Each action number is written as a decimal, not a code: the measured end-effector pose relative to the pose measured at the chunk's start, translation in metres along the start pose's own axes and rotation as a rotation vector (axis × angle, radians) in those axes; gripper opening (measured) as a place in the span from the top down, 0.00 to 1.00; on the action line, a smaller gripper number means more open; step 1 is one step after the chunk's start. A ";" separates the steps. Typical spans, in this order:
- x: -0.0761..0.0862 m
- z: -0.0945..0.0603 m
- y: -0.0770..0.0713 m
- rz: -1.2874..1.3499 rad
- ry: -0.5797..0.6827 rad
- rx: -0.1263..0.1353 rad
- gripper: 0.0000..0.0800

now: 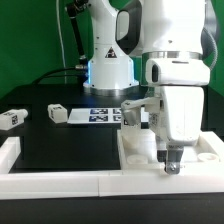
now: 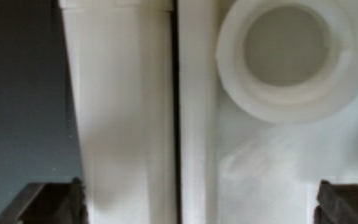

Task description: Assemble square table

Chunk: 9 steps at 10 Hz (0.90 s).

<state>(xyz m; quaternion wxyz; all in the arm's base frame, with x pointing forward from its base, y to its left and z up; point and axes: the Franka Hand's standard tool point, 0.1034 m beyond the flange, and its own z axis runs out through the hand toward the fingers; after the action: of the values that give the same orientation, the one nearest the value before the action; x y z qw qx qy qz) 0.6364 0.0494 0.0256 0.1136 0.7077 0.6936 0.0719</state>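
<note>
The work area is a black table surface (image 1: 70,140) in front of a green backdrop (image 1: 30,40). The Panda arm (image 1: 170,60) stands at the far side and reaches down to the near corner on the exterior view's right.

White border rails (image 1: 60,180) run along the near edge and up the exterior view's left. They act as fixed stops.

The square table top (image 1: 140,150) lies flat in that near corner, just beside the rails. It is probably seated there so that it cannot slide while legs are fitted. The arm covers much of it.

The marker board (image 1: 100,115) lies flat at the far centre.

Two legs (image 1: 10,118) (image 1: 57,113) lie loose toward the exterior view's left, well apart from the table top. One leg stands upright in the table top's far left corner. It shows beside the arm and is partly hidden.

The gripper (image 1: 172,166) points straight down, low over the table top. Its jaws stand spread wide and hold nothing. In the wrist view, the dark fingertips (image 2: 51,203) sit at opposite edges of the picture.

The wrist view shows one corner hole (image 2: 282,60) in the table top. A dark seam (image 2: 172,100) separates it from a white strip (image 2: 123,100). It cannot be determined whether that strip is a rail or the raised rim. The fingertips are cut off and blurred.
</note>
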 end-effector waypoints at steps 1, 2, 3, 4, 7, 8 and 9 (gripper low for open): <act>0.000 0.000 0.000 0.000 0.000 0.000 0.19; -0.003 -0.004 0.000 0.003 -0.002 -0.002 0.19; -0.010 -0.018 -0.003 0.011 -0.005 -0.005 0.19; -0.025 -0.037 -0.004 0.017 -0.022 0.013 0.19; -0.062 -0.081 0.006 0.091 -0.045 -0.005 0.19; -0.063 -0.081 0.006 0.169 -0.045 -0.006 0.19; -0.062 -0.080 0.006 0.224 -0.045 -0.006 0.19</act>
<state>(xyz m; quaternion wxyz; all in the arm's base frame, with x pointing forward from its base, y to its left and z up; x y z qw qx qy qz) 0.6194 -0.0081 0.1076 0.1223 0.7820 0.6071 0.0705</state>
